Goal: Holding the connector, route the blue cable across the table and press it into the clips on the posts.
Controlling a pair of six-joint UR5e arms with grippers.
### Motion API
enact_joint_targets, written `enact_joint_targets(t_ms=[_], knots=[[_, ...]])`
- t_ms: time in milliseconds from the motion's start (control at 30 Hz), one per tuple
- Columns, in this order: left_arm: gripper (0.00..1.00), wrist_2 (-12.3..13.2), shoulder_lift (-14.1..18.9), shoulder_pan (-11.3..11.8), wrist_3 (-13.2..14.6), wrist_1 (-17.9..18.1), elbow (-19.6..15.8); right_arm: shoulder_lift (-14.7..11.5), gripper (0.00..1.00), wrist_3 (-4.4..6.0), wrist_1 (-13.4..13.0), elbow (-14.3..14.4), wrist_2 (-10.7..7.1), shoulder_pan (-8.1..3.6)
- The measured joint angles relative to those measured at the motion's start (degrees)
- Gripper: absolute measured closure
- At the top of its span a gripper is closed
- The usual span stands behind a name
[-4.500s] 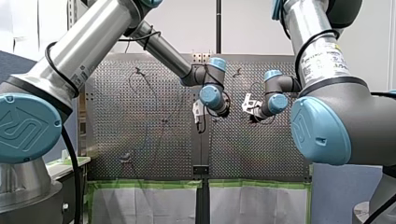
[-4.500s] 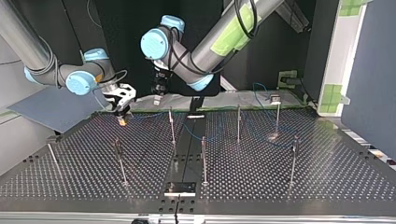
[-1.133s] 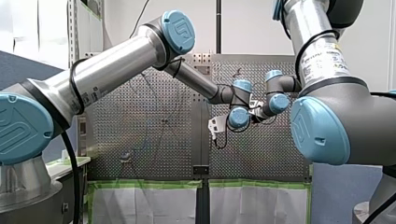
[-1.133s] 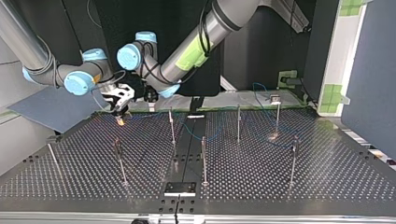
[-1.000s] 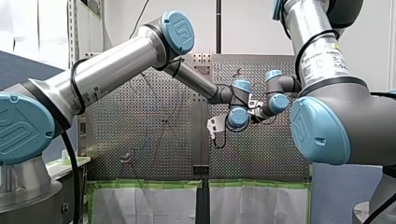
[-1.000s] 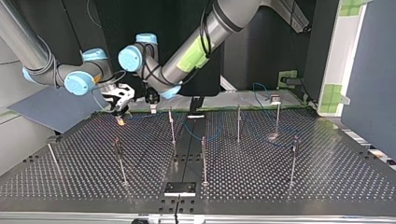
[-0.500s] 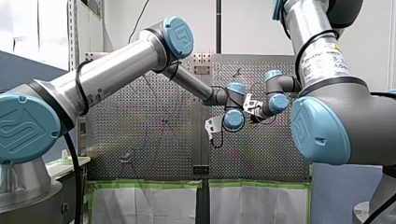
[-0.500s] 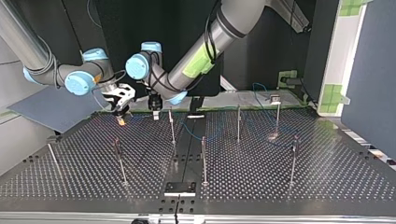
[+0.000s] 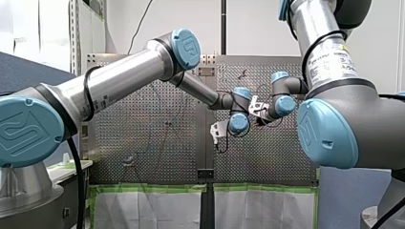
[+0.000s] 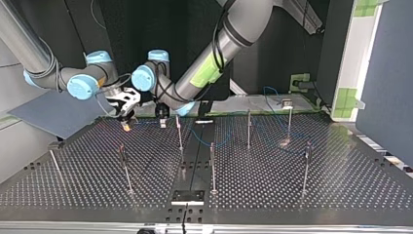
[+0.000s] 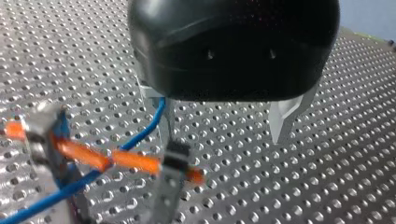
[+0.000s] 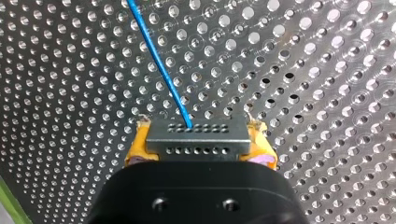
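- Front view: you've got the L gripper (image 9: 218, 132) reached past the middle, hanging over the perforated table (image 9: 143, 157), close to the R gripper (image 9: 256, 109). Can't tell either one's jaws from here.
- Top view: look at the view's left rear. The R gripper (image 10: 125, 108) points down w/ the connector (image 10: 126, 126) at its tips, low over the table. The L gripper (image 10: 162, 120) is just beside it, near a post (image 10: 179, 132). The blue cable (image 10: 221, 143) runs off among the posts toward the view's right.
- L wrist view: you see its fingers (image 11: 284, 119) standing apart, nothing clamped. The cable passes right by one finger; a post w/ clip (image 11: 175, 161) sits just ahead.
- R wrist view: yellow pads (image 12: 264, 150) are clamped on the connector; the cable exits its face and runs away over the table.
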Motion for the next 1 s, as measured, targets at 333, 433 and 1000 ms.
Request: enact_joint_targets(t_ms=[333,433,1000], knots=[[0.97,-3.0,0.0,-0.2,0.6,-0.5,0.3,0.0,1.0,0.1,0.3,-0.3,-1.55,-0.09],[1.0,-3.7,0.1,-0.2,0.1,-0.5,0.3,-0.1,1.0,0.01,0.8,-0.6,-1.71,-0.11],[1.0,-5.0,6.1,-1.1,-2.5,-4.5,0.2,-3.8,1.0,0.73,4.9,-2.0,-2.38,-0.68]])
